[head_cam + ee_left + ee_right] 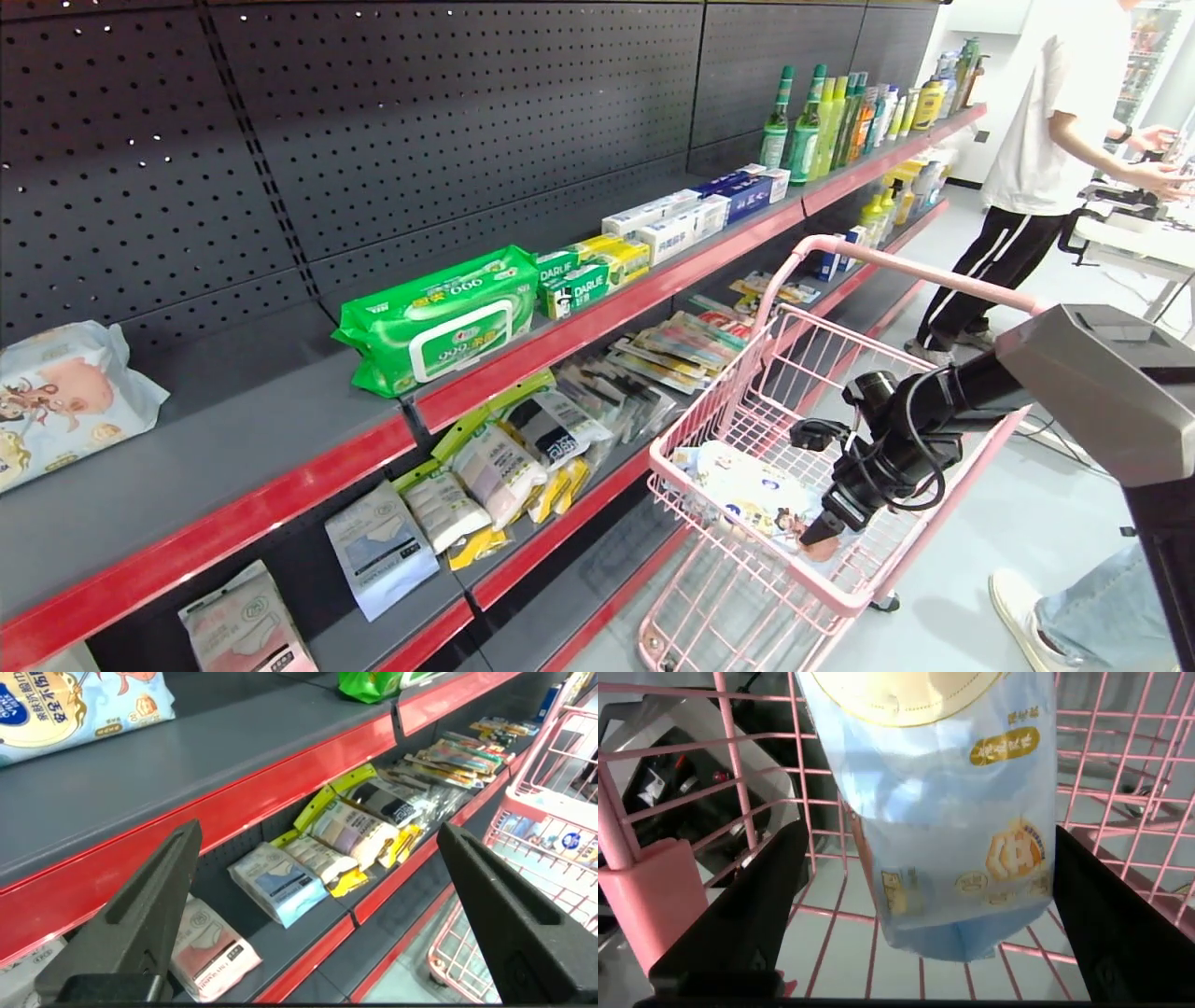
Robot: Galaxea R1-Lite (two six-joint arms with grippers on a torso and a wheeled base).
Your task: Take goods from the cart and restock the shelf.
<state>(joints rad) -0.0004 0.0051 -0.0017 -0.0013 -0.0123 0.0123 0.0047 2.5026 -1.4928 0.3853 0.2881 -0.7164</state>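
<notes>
Shop aisle, with a black pegboard shelf (233, 439) edged in red. In the pink cart (709, 411) a wipes pack (747, 485) lies flat, its long axis across the cart's front end. The right hand (817, 537) is open and straddles its short end. The left hand (318, 859) is open beside the shelf.

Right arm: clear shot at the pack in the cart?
Probably yes: right gripper sits inside the pink cart, open, a finger on either side of the pack, nothing between.

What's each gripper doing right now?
Left gripper: open, empty.
Right gripper: open, over the wipes pack in the cart.
</notes>
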